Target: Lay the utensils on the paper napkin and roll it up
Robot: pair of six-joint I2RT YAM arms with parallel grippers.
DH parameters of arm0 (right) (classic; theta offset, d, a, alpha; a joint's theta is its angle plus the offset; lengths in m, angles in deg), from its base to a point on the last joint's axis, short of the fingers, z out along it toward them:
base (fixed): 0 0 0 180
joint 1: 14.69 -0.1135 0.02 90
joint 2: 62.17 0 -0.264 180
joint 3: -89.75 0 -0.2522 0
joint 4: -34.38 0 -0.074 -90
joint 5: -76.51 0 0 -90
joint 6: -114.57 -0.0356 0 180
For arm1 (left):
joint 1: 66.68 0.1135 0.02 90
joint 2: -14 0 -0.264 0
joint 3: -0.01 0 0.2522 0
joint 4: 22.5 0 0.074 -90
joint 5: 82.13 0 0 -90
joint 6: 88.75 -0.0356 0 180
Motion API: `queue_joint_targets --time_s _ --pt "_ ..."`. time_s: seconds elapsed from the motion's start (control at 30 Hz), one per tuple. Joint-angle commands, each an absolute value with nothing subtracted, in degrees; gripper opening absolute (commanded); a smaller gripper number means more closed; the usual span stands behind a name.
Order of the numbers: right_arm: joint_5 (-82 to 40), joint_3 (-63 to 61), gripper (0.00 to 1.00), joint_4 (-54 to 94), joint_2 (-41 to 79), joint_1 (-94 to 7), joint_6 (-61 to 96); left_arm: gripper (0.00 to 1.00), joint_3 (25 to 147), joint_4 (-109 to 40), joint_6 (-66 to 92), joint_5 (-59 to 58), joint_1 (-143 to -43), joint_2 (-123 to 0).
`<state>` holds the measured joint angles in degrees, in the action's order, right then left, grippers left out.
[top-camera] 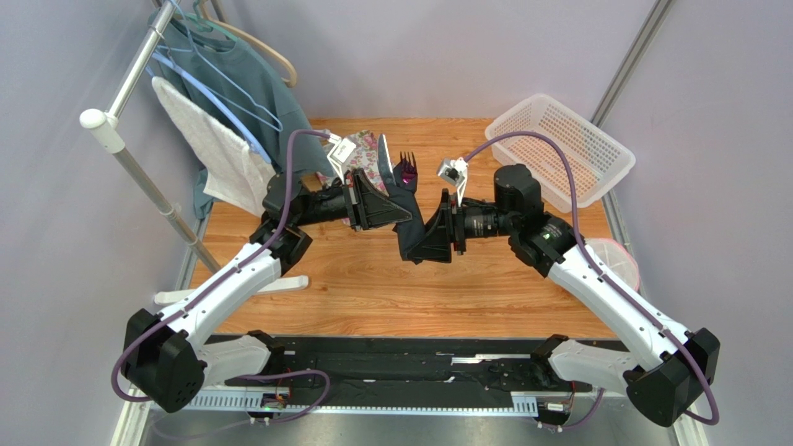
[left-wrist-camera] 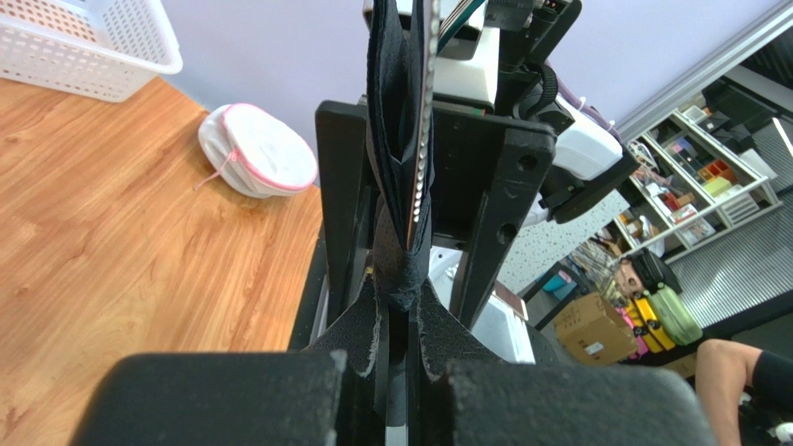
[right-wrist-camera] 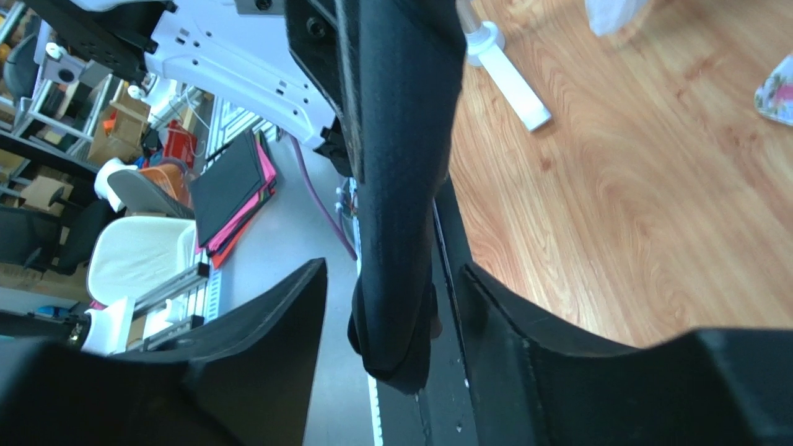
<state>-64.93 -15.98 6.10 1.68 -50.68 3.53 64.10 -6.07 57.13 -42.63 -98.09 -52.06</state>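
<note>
The paper napkin [left-wrist-camera: 396, 139], black and thin, is rolled into 1 narrow tube around the purple fork [top-camera: 406, 165] and the pale grey knife [left-wrist-camera: 424, 139]. It is held clear of the counter [top-camera: 372, 288], clamped in the left gripper [left-wrist-camera: 398, 316]. Its near end lies loose between the parted fingers of the right gripper [right-wrist-camera: 396, 279]. The fork's tines protrude from the far end, and the knife's serrated edge is seen in the seam.

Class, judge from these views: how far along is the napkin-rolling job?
Done: black napkin is rolled around the purple fork and knife. In hand: left claw clamps the roll above the table; right claw stands open around it. Left: probably only setting it down.
</note>
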Motion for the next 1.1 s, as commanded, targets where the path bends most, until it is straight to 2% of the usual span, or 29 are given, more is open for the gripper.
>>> queue_joint_targets --time_s 0.0,0.07,0.1,0.13,0.17,0.2,0.23,0.3,0.33,0.47,0.67,0.77,0.9,1.07 --pt "-63.9 -13.4 0.36 1.1 0.5 -50.9 7.9 0.0 67.3 -3.0 57.0 -41.8 -97.8 -51.8" --pt "-65.5 -14.0 0.08 1.4 0.1 -50.9 7.8 0.0 67.5 -3.0 57.0 -41.5 -97.7 -51.9" --pt "-66.0 -14.8 0.0 2.2 0.1 -51.0 7.8 0.0 67.6 -2.9 57.0 -41.5 -97.7 -52.1" --pt "-65.8 -15.1 0.0 2.3 -0.1 -51.0 7.7 0.0 67.7 -2.9 57.1 -41.4 -97.7 -52.2" --pt "-65.5 -15.2 0.04 2.6 -0.1 -51.0 7.4 0.0 68.0 -2.9 56.9 -41.6 -97.7 -52.3" --pt "-65.2 -15.1 0.3 1.6 0.0 -50.9 7.6 0.0 68.0 -3.0 56.8 -41.7 -97.7 -52.4" --pt "-64.6 -14.1 0.43 0.4 0.2 -50.9 8.1 0.0 68.1 -3.0 56.7 -41.7 -97.7 -52.3" --pt "-63.2 -13.0 0.59 -3.2 0.0 -50.8 9.5 0.0 67.8 -3.0 56.4 -42.0 -97.7 -52.4" --pt "-62.2 -11.6 0.61 -4.2 -0.2 -50.5 10.1 0.0 67.7 -3.1 56.4 -42.0 -97.7 -52.4" --pt "-61.6 -8.7 0.66 -6.9 -0.7 -47.8 10.6 0.0 67.4 -2.4 56.4 -42.1 -97.7 -52.5" --pt "-61.4 -3.6 0.65 -7.2 1.0 -46.3 10.4 0.0 67.7 -2.2 56.6 -42.7 -97.7 -52.9" --pt "-61.9 -1.4 0.62 -5.2 3.0 -45.1 7.4 0.0 67.4 -2.2 56.5 -43.1 -97.8 -52.4" --pt "-62.7 -0.6 0.53 -0.7 5.0 -44.4 0.7 0.0 67.1 -1.8 56.8 -43.0 -97.9 -52.4" --pt "-63.1 -3.1 0.54 3.2 5.2 -44.3 -3.9 0.0 67.8 -1.4 57.0 -42.3 -97.9 -52.6"
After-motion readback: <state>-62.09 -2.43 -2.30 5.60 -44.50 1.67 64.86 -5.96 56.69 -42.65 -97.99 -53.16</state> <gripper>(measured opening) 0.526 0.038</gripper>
